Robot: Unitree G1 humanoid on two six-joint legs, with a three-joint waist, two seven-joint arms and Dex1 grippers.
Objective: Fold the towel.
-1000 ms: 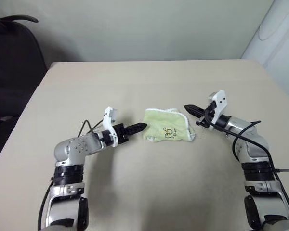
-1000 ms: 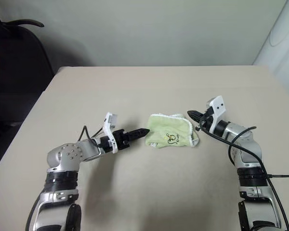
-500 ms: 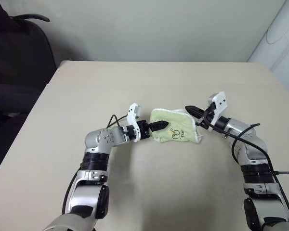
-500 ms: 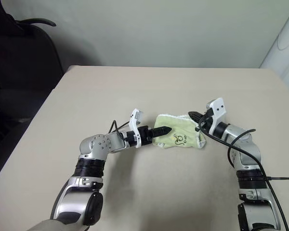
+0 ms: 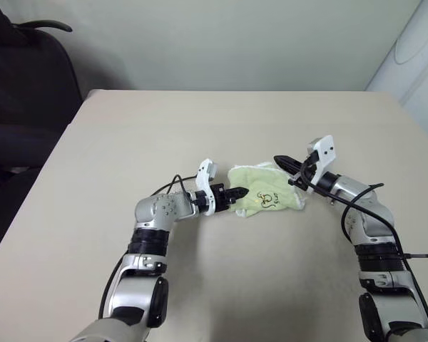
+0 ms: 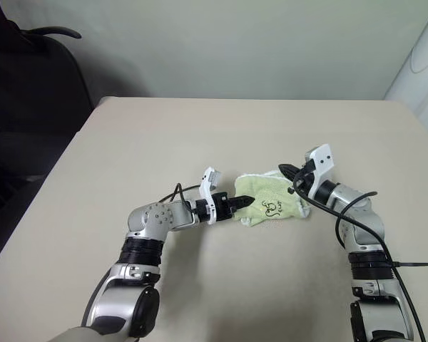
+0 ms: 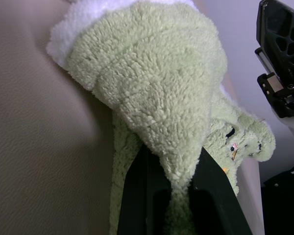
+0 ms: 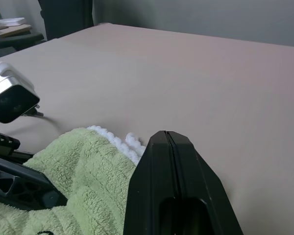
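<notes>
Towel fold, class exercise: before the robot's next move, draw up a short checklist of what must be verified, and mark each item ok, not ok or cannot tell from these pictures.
1. Left gripper has cloth in its jaws: ok, a fold of the towel is pinched between them.
2. Right gripper has hold of the towel: not ok, its jaws are shut on nothing, above the towel's far right edge.
3. Towel lies flat for folding: not ok, it is bunched and rumpled.
4. Towel rests fully on the table: ok, well away from the edges.
5. How many layers the left grip holds: cannot tell.
</notes>
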